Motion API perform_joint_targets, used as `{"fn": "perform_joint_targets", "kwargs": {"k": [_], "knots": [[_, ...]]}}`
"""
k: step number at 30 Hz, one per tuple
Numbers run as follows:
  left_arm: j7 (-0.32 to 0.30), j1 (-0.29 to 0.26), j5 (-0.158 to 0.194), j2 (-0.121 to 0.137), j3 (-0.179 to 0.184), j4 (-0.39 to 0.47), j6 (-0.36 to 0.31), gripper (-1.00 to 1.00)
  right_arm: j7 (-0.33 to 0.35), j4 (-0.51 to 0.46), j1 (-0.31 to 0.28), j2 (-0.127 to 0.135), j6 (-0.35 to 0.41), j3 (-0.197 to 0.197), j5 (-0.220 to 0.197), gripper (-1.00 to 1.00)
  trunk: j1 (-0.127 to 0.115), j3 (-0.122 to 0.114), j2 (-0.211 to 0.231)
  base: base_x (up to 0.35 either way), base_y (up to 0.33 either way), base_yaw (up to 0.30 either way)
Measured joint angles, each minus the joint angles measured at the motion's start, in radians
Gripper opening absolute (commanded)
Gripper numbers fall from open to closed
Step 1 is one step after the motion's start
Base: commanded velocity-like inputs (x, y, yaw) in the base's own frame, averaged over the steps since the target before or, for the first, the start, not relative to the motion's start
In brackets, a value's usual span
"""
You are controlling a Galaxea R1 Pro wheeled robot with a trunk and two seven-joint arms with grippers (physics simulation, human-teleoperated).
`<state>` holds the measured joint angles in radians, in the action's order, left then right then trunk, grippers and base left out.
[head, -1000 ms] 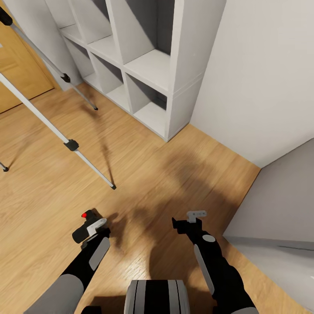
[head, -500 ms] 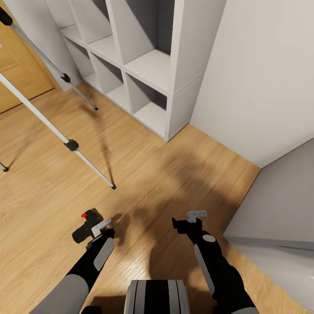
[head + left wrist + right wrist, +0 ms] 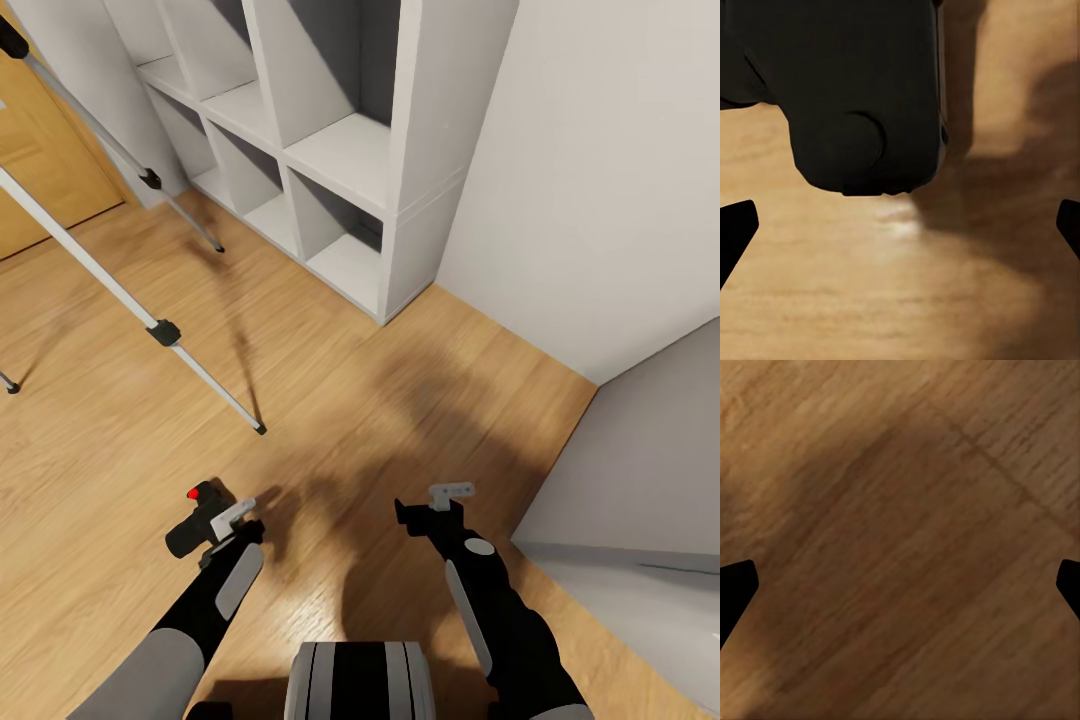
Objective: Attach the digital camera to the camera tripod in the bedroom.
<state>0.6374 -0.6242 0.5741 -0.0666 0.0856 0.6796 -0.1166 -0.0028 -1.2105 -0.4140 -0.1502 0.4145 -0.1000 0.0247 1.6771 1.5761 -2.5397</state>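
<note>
Left end effector (image 3: 222, 522) is open over digital camera (image 3: 194, 520) near camera tripod (image 3: 160, 331)

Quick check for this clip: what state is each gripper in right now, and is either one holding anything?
Left gripper: open and empty, above the digital camera on the floor.
Right gripper: jaws open, nothing between them, above the wood floor.

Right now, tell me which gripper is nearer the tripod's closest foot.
Left. The left gripper, empty above the digital camera, sits just below the camera tripod foot; the right gripper is farther off to the side.

Home room: light wood floor (image 3: 330, 400), white cube shelf (image 3: 330, 150) far, wooden door (image 3: 45, 180) far left, pale walls (image 3: 600, 180) right.
</note>
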Motion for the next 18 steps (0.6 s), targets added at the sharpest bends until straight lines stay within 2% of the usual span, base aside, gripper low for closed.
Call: {"fn": "perform_joint_targets", "kwargs": {"k": [4,10,18], "knots": [[0.002,0.0,0.001,0.0,0.0,0.001,0.0,1.0,0.0,0.0,0.0,0.0,0.0,-0.001,0.0,1.0,0.0,0.0,0.0,0.018,0.004,0.0],[0.003,0.0,0.008,0.001,-0.002,0.001,0.0,1.0,0.0,-0.001,0.0,0.0,0.0,-0.001,0.0,1.0,0.0,0.0,0.0,0.156,0.057,0.0],[0.003,0.0,0.008,0.003,-0.003,0.001,0.0,1.0,0.0,-0.001,0.0,0.0,0.0,0.0,0.0,1.0,0.0,0.0,0.0,0.022,0.008,0.0]]}}
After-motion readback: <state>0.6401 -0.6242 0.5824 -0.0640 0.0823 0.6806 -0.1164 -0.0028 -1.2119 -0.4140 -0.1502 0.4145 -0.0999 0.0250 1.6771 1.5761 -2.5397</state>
